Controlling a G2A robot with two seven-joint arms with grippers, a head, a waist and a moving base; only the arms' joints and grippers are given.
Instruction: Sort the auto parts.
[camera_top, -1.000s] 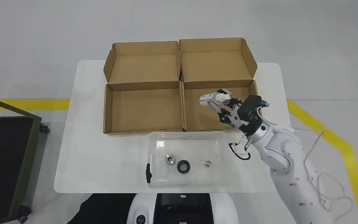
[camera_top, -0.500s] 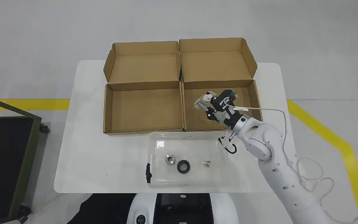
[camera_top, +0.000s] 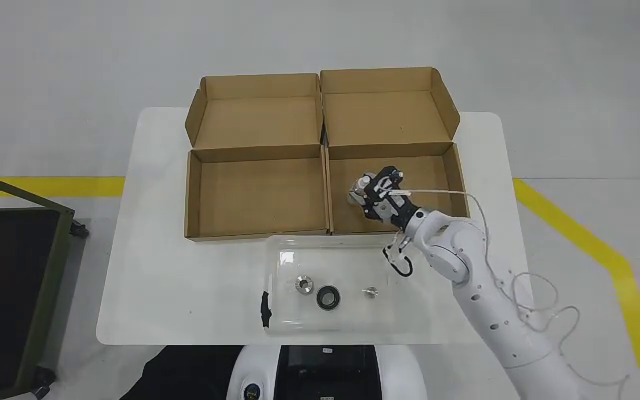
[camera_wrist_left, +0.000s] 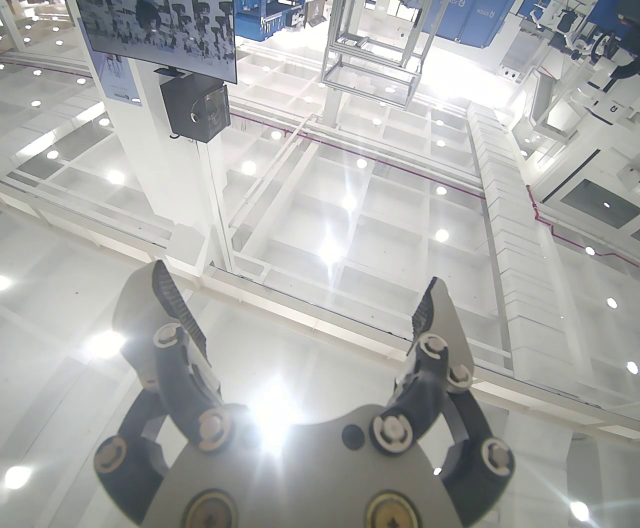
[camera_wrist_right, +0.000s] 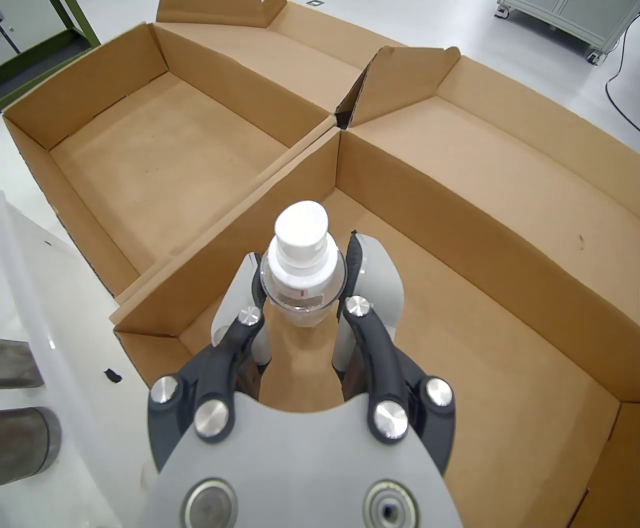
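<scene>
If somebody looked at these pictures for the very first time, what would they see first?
Probably the right tool pinching a small clear bottle with a white cap, over the floor of the cardboard box on the robot's right. Next, the clear tray at the table's near edge, holding a black ring and small metal parts. The left tool points at the ceiling, open and empty.

Nothing can be read. The bottle (camera_wrist_right: 301, 265) carries a pale label strip with a small red mark (too tiny to make out as letters). The blue panels (camera_wrist_left: 470, 22) high in the hall bear white lettering, cut off and illegible.
</scene>
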